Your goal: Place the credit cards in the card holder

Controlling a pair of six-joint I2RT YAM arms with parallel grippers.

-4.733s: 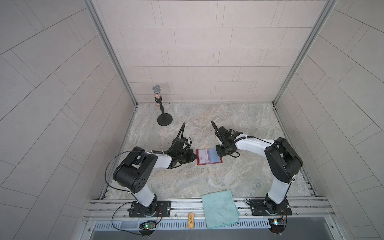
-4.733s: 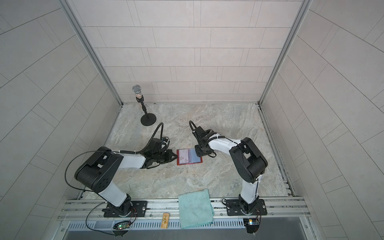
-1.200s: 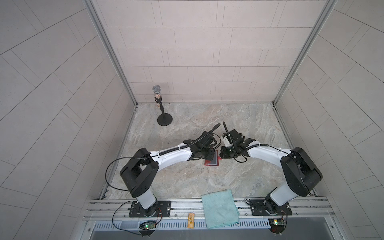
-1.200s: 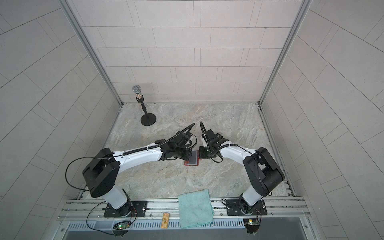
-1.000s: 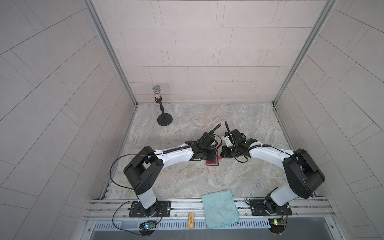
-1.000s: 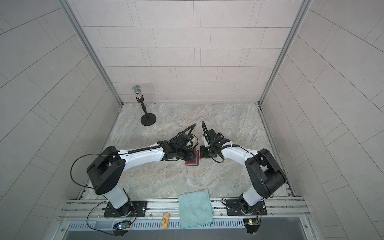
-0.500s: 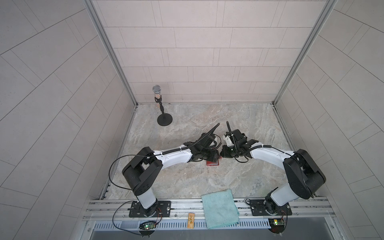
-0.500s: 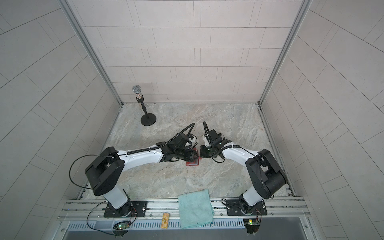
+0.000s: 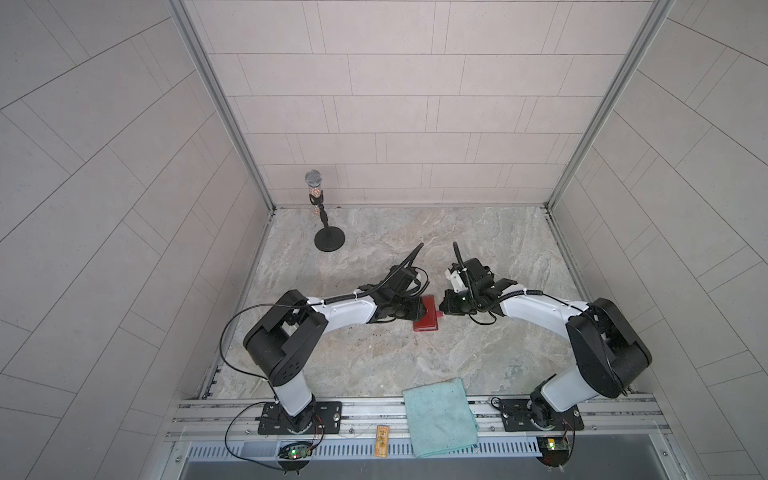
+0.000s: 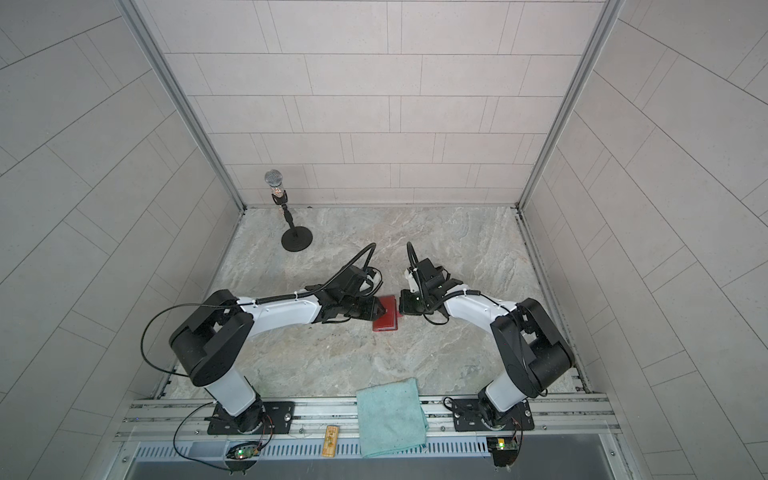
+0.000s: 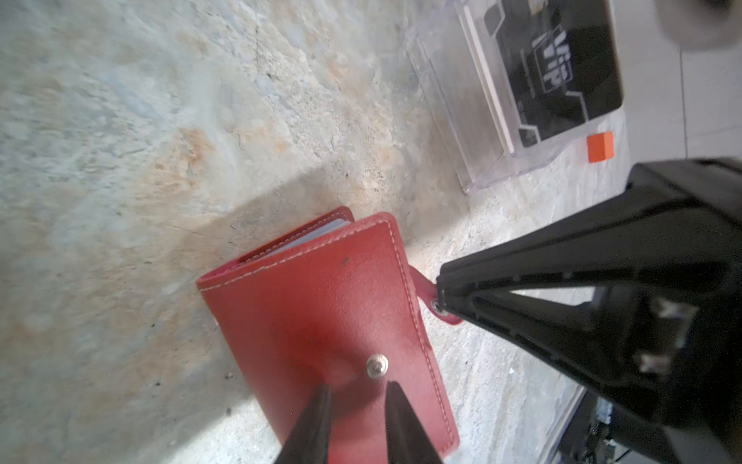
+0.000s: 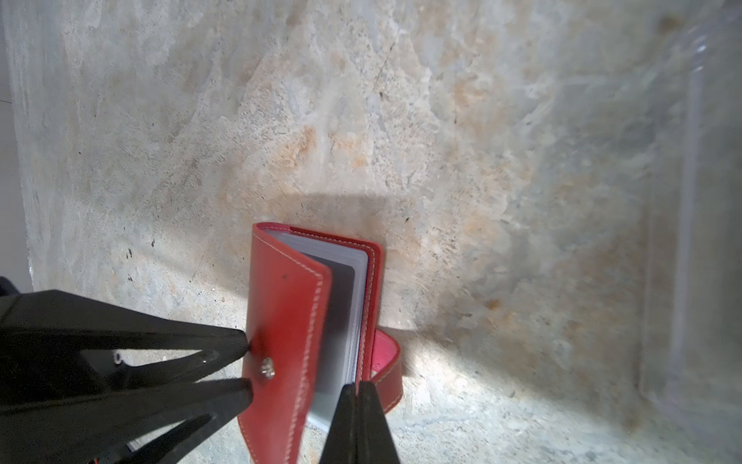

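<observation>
A: The left gripper has its jaws a little apart and grips nothing. Both tips rest on the red cover, just beside the metal stud. And the other one?

B: The right gripper is pinched tight on the snap tab, the pink-lined strap that curls out from the back cover.

A: Where does the card holder sit?

B: Mid-table, between the two grippers, on the mottled stone-look table. It lies on its back cover with the front cover ajar.

A: How does it look up close?

B: It's book-shaped and red, with a grained leather-look skin and pale stitching along rounded corners. Between the covers a stack of clear plastic sleeves fans out, grey-white and glossy.

A: Any cards?

B: One black card with white lettering, flat and shiny, shows inside a clear plastic box near the holder. A small orange block lies just beside that box. Whether the sleeves hold cards I cannot tell.

A: What has changed?

B: Some seconds back the holder lay spread flat, inside faces up, with the grippers at its two ends. Now the cover is folded over and only red shows from above.
</observation>
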